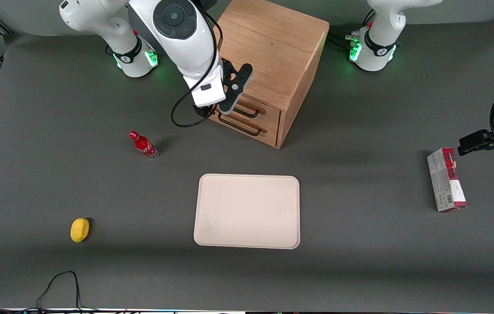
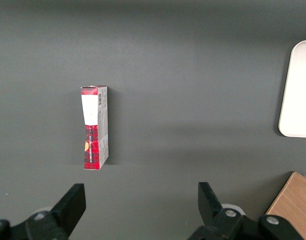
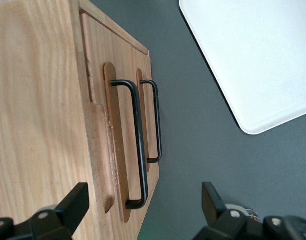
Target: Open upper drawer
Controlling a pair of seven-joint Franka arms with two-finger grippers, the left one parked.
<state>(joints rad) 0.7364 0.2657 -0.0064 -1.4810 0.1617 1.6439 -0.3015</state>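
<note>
The oak cabinet (image 1: 273, 48) stands at the back of the table with two drawers facing the front camera. The upper drawer (image 1: 269, 110) is closed, with its thin black wire handle (image 1: 247, 112) just under the cabinet's top edge. The bottom drawer (image 1: 255, 131) sits below it. My right gripper (image 1: 218, 108) hangs over the front top edge at the handle's end toward the working arm. In the right wrist view the gripper (image 3: 143, 202) is open wide and empty. Its fingers (image 3: 75, 202) straddle the end of the upper handle (image 3: 139, 145) without touching it. The bottom handle (image 3: 157, 125) lies farther off.
A cream tray (image 1: 247, 211) lies nearer the front camera than the cabinet and also shows in the right wrist view (image 3: 253, 55). A red bottle (image 1: 143, 145) and a yellow object (image 1: 80, 230) are toward the working arm's end. A red carton (image 1: 446, 179) lies toward the parked arm's end.
</note>
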